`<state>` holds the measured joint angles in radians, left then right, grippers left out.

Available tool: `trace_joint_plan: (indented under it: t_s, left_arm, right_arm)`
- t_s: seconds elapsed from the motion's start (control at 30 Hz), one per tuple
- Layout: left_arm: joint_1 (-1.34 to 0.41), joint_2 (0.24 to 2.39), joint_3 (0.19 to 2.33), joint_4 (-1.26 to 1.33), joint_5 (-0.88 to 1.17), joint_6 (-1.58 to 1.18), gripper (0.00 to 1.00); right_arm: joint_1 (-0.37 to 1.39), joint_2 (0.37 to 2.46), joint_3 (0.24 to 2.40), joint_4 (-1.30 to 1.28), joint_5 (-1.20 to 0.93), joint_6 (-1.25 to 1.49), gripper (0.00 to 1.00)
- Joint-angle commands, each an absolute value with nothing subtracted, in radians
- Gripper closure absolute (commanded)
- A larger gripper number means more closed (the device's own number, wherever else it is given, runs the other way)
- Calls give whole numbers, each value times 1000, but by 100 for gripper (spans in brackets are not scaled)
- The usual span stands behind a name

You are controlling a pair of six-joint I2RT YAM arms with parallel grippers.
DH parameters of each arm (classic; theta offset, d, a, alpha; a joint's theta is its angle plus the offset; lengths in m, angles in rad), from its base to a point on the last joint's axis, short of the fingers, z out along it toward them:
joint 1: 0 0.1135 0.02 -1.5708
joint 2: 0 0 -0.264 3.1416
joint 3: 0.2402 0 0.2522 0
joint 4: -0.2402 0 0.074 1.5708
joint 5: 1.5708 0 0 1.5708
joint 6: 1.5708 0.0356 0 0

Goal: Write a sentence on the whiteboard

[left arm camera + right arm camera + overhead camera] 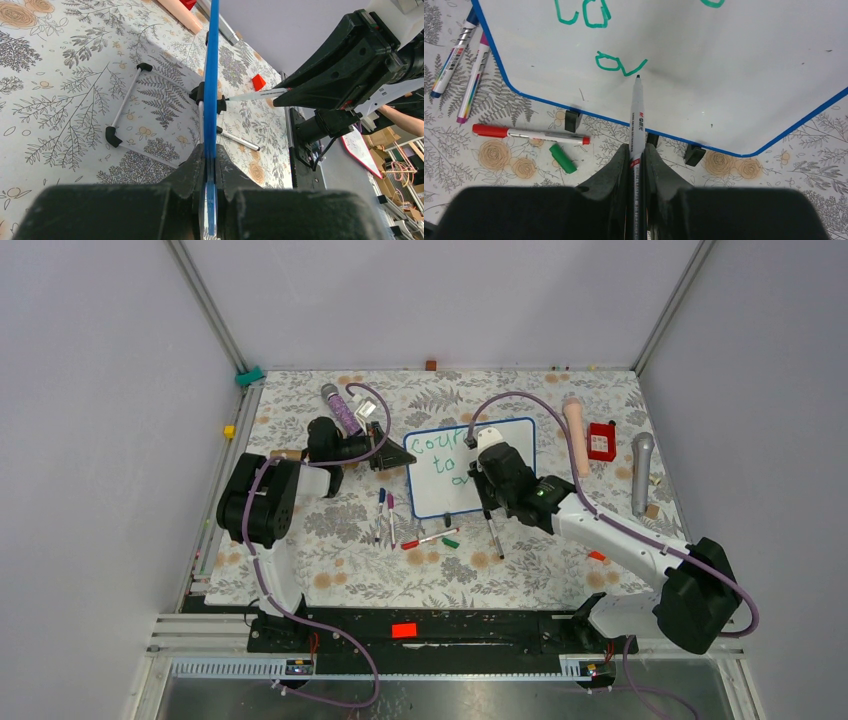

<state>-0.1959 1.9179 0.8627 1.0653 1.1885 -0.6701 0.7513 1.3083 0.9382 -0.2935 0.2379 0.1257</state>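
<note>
The whiteboard (pixel 440 492), white with a thin blue frame, stands tilted on black clip feet in the middle of the floral table. My left gripper (pixel 385 455) is shut on its left edge; in the left wrist view the blue frame (pixel 213 75) runs straight up from between the fingers of that gripper (pixel 211 152). The sentence (pixel 437 445) is in green, with "co" above and "ov" (pixel 616 63) below. My right gripper (pixel 636 147) is shut on a white marker (pixel 637 115), whose tip hovers just off the whiteboard (pixel 724 75), just below the "v".
Loose markers (pixel 385 515), a red-capped marker (pixel 529 134), a green cap (pixel 562 158) and a black pen (pixel 494 537) lie in front of the board. A purple bottle (pixel 343 410), beige cylinder (pixel 574 435), red box (pixel 601 441) and grey microphone (pixel 641 472) lie further back.
</note>
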Motion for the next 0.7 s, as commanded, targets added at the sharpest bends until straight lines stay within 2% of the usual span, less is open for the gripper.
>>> trace_joint_plan:
  t_s: [0.0,0.67]
  left_arm:
    - [-216,1888,846,1072,1233,-635,100]
    - [-221,1911,865,1078,1229,-654,100]
  right_arm:
    - [735,1307,956,-249,307,112,100]
    - [732,1321,947,-225,292,74,100]
